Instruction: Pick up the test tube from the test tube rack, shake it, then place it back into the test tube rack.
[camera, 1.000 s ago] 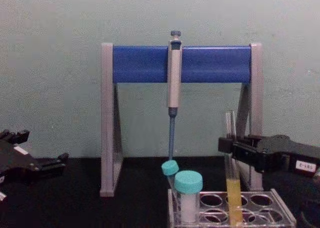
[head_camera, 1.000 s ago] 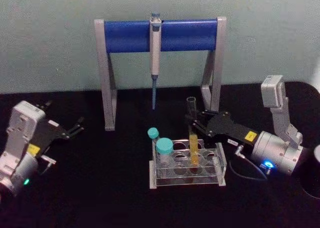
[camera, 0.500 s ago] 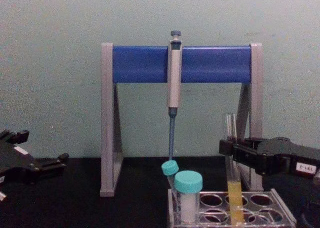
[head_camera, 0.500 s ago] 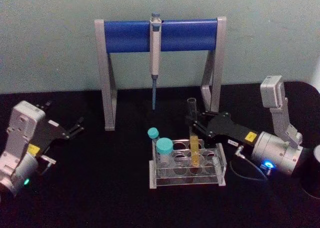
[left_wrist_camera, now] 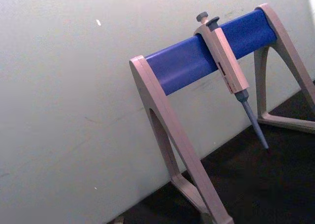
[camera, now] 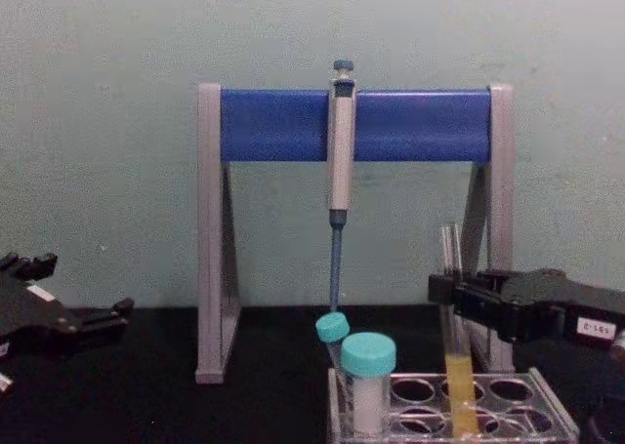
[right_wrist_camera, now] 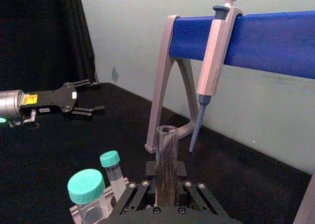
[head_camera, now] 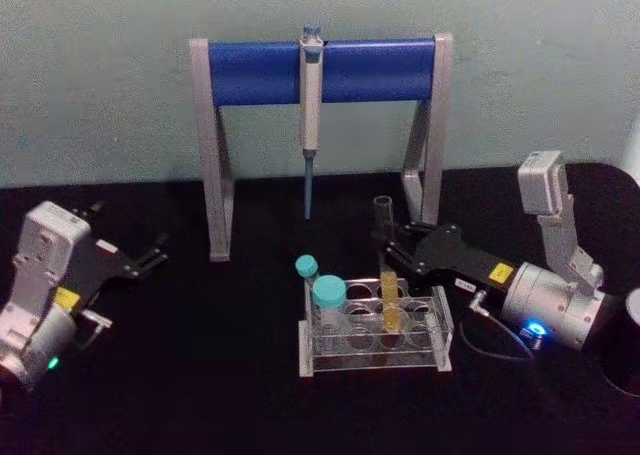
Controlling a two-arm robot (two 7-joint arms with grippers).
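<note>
1. The right gripper (head_camera: 388, 245) is just above the rack (head_camera: 372, 358), its black fingers closed on the upper clear part of the tube (head_camera: 382, 213).
2. The right arm (head_camera: 545, 310) reaches in from the right of the rack, low and nearly level, with a blue light on its silver wrist.
3. The left gripper (head_camera: 152, 255) rests well left of the rack, its fingers spread apart and pointing toward the back wall.
4. The left arm (head_camera: 40, 275) sits low, farther left of the rack, with a green light on its wrist.

Test tube rack (camera: 559, 413) base beyond chest view's lower edge
</note>
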